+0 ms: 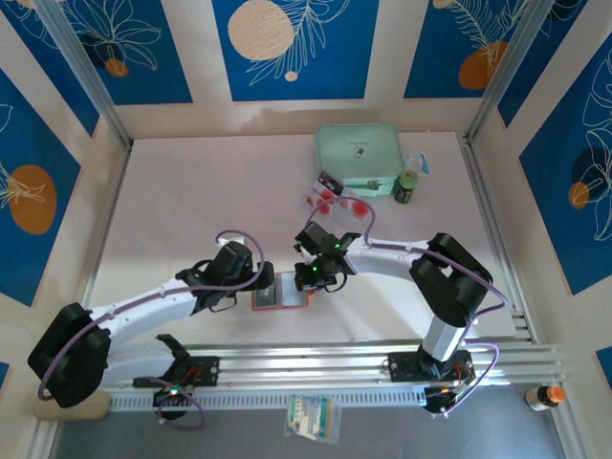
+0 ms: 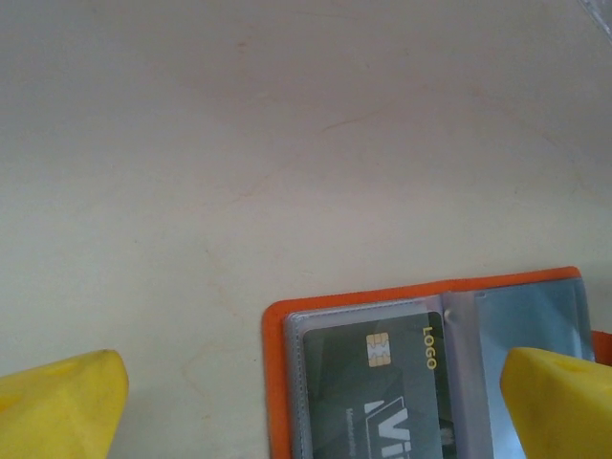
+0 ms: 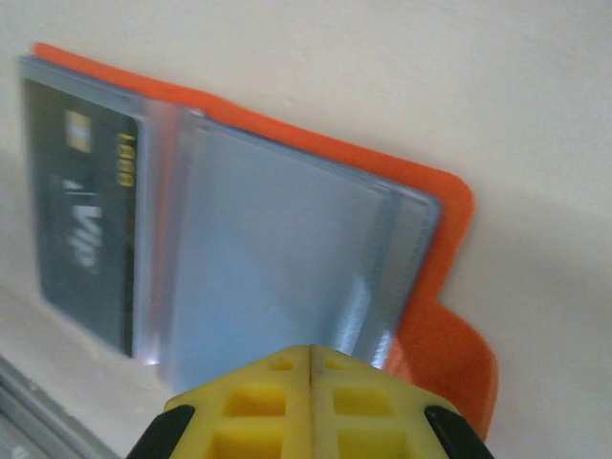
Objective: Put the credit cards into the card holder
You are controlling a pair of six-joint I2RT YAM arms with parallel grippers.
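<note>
The orange-red card holder (image 1: 279, 293) lies open on the table between the two arms. Its left clear sleeve holds a dark card (image 2: 382, 392) with a gold chip. My left gripper (image 2: 311, 411) hangs open over the holder's left half, one yellow finger (image 2: 57, 402) over bare table and the other over the right sleeve. My right gripper (image 3: 311, 402) is shut with nothing between its fingers, its tips at the near edge of the holder's empty right sleeve (image 3: 277, 258). Small red round things lie in a clear pack further back.
A mint-green case (image 1: 359, 156) sits at the back right with a small dark bottle (image 1: 406, 186) beside it. A packet (image 1: 313, 418) and an orange bottle (image 1: 545, 395) lie in front of the rail. Bare table spreads to the left and back.
</note>
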